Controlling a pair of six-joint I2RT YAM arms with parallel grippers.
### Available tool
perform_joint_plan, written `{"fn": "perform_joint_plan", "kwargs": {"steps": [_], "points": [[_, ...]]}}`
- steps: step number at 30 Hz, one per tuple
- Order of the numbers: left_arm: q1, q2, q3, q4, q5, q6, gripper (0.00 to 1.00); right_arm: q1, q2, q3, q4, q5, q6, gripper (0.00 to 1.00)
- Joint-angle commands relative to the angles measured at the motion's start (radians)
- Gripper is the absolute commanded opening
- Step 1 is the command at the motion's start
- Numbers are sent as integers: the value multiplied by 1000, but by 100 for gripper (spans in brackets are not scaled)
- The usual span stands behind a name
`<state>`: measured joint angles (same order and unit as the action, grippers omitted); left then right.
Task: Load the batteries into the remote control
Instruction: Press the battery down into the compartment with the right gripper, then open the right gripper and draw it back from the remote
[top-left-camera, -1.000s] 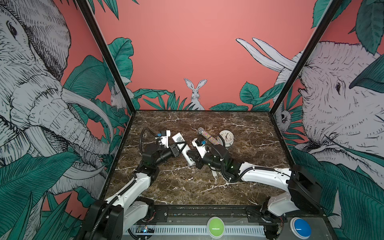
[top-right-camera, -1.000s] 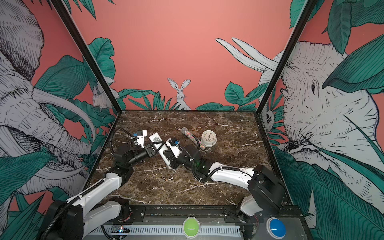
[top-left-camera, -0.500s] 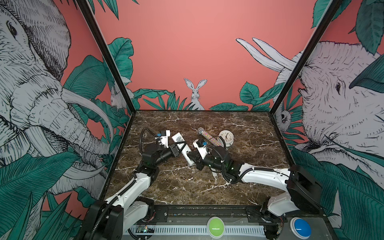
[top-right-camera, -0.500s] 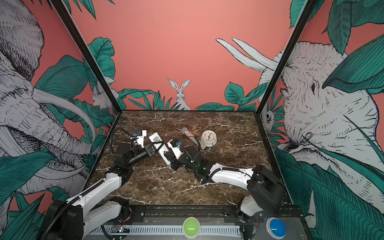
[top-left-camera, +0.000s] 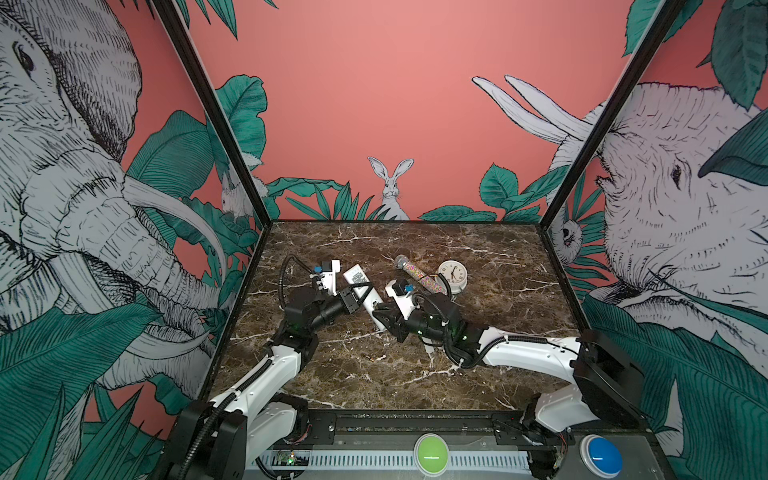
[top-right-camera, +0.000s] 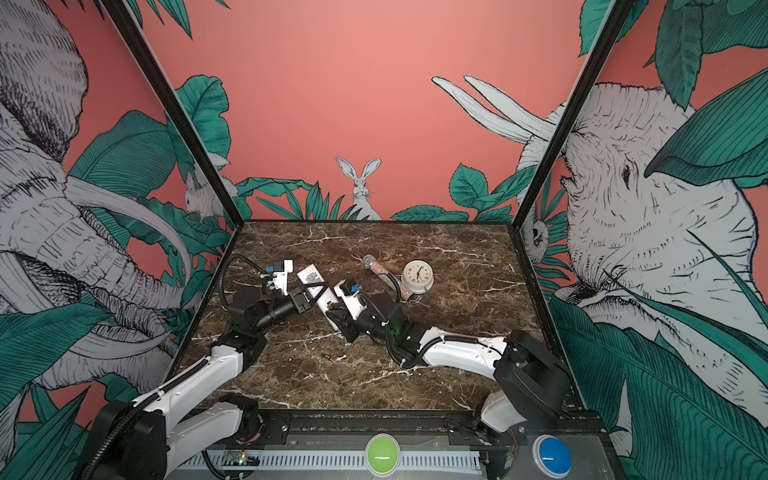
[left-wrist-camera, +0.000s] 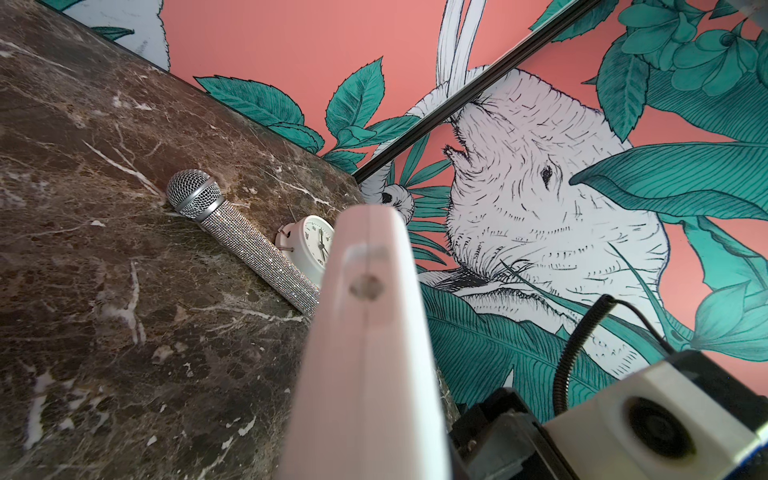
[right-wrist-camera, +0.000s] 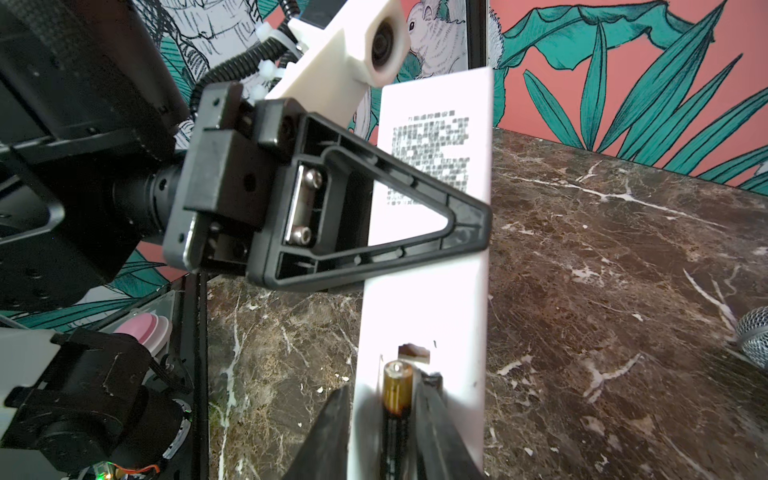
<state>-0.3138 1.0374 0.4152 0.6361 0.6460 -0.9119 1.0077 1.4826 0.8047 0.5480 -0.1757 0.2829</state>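
Left fingers (right-wrist-camera: 467, 228) clamp remote (right-wrist-camera: 432, 299); right fingers (right-wrist-camera: 332, 432) narrowly parted around battery (right-wrist-camera: 397, 384), rear end cut off; remote axis near-right to far-left.

Smooth white plastic remote control (right-wrist-camera: 432, 291), gold-toned metal-ended battery (right-wrist-camera: 397, 382), seemingly polished marble table (right-wrist-camera: 602, 270), glittery microphone (left-wrist-camera: 257, 249), metal-mesh head.

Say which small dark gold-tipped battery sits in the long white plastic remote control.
The battery between the right gripper's fingers, in the remote's open bay; the other battery lies loose on the marble tabletop.
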Motion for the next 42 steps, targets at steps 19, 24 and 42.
{"fn": "perform_joint_plan", "kwargs": {"steps": [19,24,42], "points": [[-5,-25,67,-48,75,48,0,3,-209,26,-276,-127,-232,49],[-4,-17,82,-67,137,61,0,20,-271,144,-710,-161,-489,48],[-6,-27,121,-220,312,124,0,65,-188,381,-978,-22,-879,30]]}}
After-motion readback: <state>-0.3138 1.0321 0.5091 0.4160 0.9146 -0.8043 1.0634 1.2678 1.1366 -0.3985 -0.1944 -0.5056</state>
